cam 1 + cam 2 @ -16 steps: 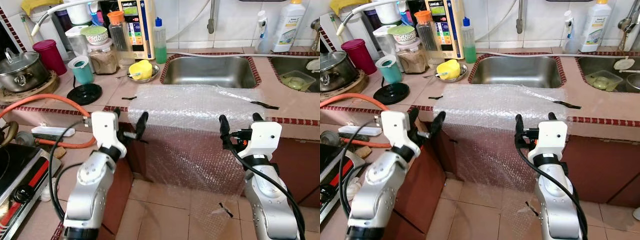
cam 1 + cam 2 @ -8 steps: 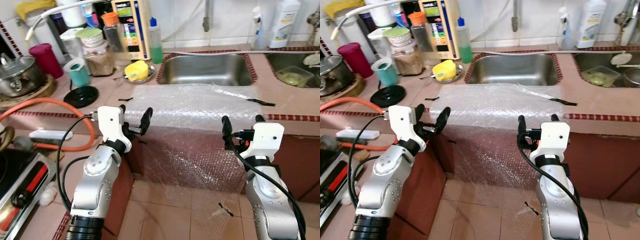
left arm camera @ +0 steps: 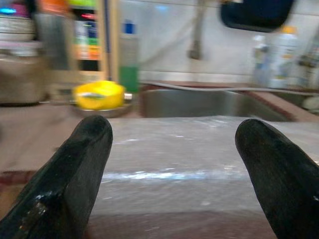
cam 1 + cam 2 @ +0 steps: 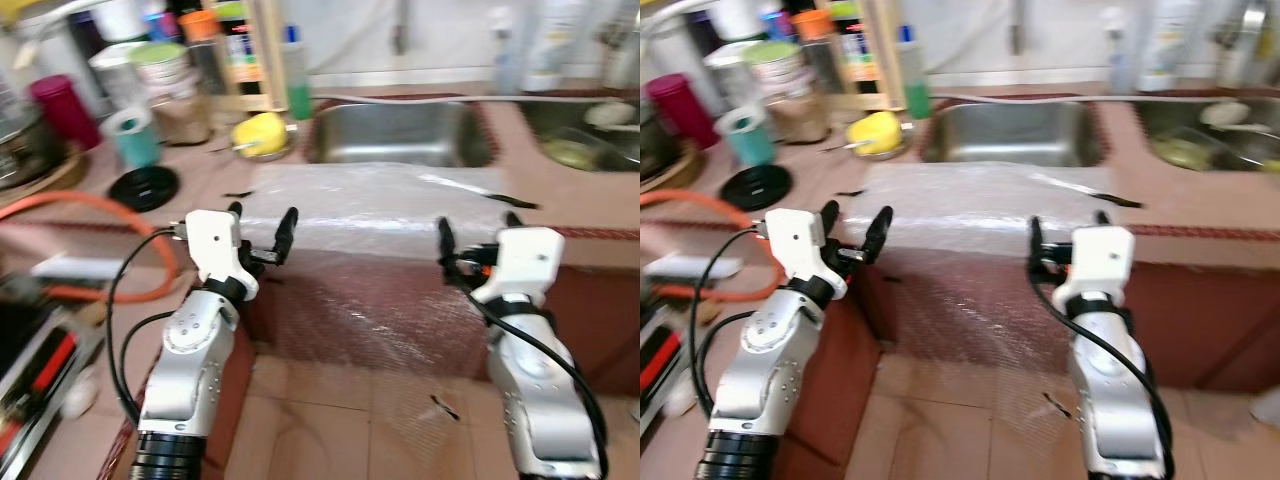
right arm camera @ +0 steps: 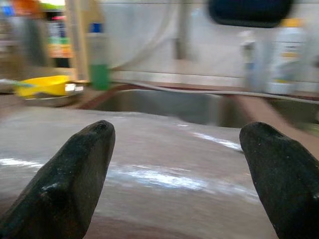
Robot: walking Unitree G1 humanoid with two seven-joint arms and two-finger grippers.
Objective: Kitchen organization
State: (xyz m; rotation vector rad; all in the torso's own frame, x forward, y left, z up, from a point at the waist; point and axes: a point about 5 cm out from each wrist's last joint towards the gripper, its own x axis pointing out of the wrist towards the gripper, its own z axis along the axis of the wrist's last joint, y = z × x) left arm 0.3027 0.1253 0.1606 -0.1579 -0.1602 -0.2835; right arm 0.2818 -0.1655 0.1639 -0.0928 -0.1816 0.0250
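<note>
A clear bubble wrap sheet [image 4: 380, 195] lies on the pink counter in front of the sink [image 4: 398, 132] and hangs down over the cabinet front. My left gripper [image 4: 262, 222] is open at the sheet's left front corner, level with the counter edge, with nothing between its fingers. At the sheet's right front edge my right gripper [image 4: 478, 232] is open and empty too. In the left wrist view the open left gripper [image 3: 172, 127] looks straight onto the wrap [image 3: 179, 164]. The right wrist view shows the right gripper [image 5: 178, 128] facing the wrap [image 5: 164, 174] the same way.
A yellow item in a metal dish [image 4: 258, 133], a teal cup [image 4: 130, 135], a black lid [image 4: 145, 186], jars and bottles crowd the counter's left back. An orange hose [image 4: 70, 205] loops at the left above a stove [image 4: 35, 350]. A second basin [image 4: 580, 120] is at the right.
The head view has shifted and blurred, so the camera moved. The left gripper has come up a little nearer the wrap's left corner. Both grippers stay open.
</note>
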